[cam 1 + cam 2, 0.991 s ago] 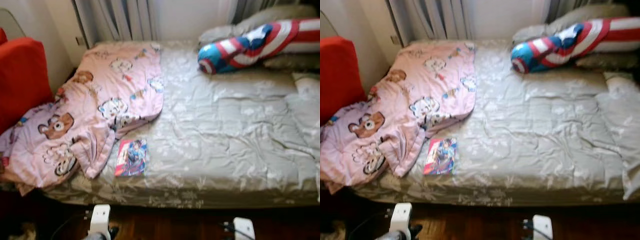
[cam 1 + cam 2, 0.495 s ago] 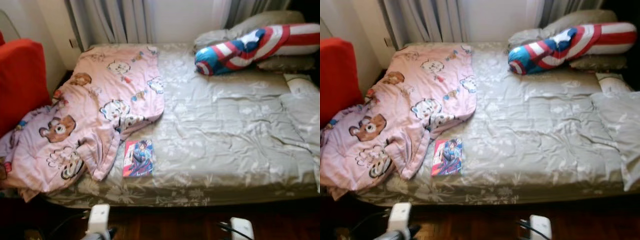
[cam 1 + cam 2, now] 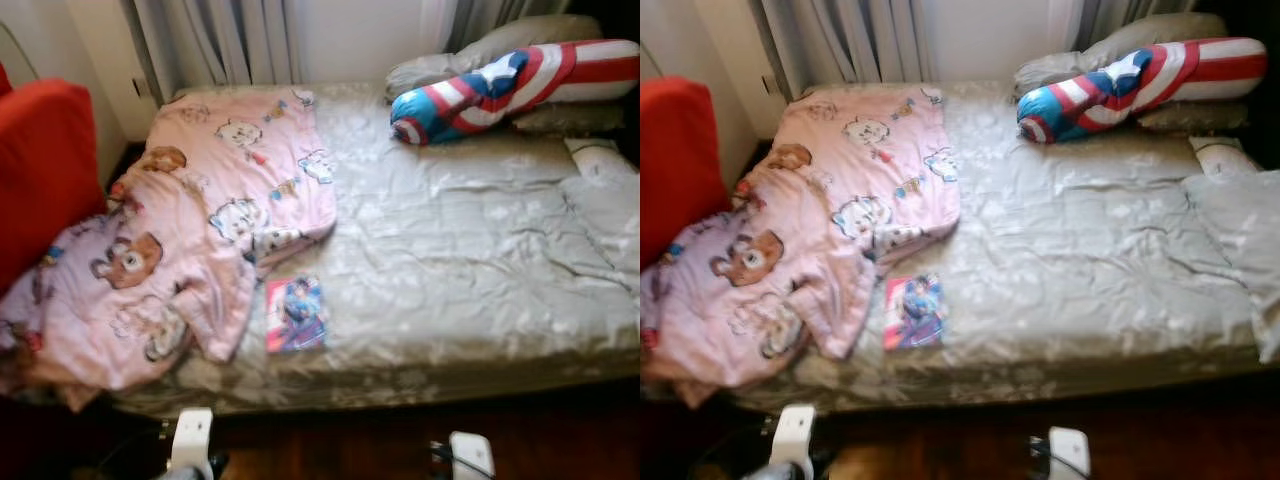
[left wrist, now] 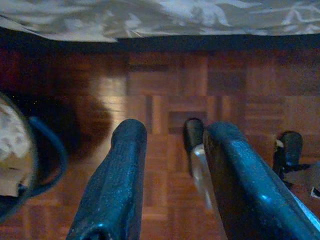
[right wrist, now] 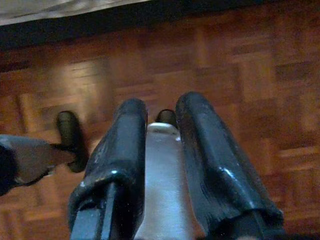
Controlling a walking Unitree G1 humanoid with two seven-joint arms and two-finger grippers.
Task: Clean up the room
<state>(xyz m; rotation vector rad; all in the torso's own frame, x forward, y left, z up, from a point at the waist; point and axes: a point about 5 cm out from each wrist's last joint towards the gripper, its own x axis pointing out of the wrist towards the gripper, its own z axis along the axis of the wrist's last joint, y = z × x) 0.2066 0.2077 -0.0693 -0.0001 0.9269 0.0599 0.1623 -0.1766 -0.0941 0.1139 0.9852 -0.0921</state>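
Parquet floor (image 4: 165,100) of dark reddish wood runs up to a low bed (image 3: 470,250) covered by a grey-green sheet with a pale leaf print, set against a wall hung with pale curtains (image 3: 215,40). Near the bed's front edge lies a comic book (image 3: 296,314), flat and face up, its colourful cover showing a drawn figure; it sits just beside the lower hem of a pink cartoon-print blanket (image 3: 190,230). That blanket is rumpled over the bed's left part and spills off the left end, next to a red armchair (image 3: 40,170). At the far right end of the bed a long red, white and blue striped bolster with a star (image 3: 500,85) rests against grey pillows (image 3: 530,35), well apart from the comic.

Both arms hang low over the floor in front of the bed. The left gripper (image 4: 170,185) has its black fingers spread with a clear gap and nothing between them. The right gripper (image 5: 160,165) has its fingers parted by a narrower gap, also holding nothing.
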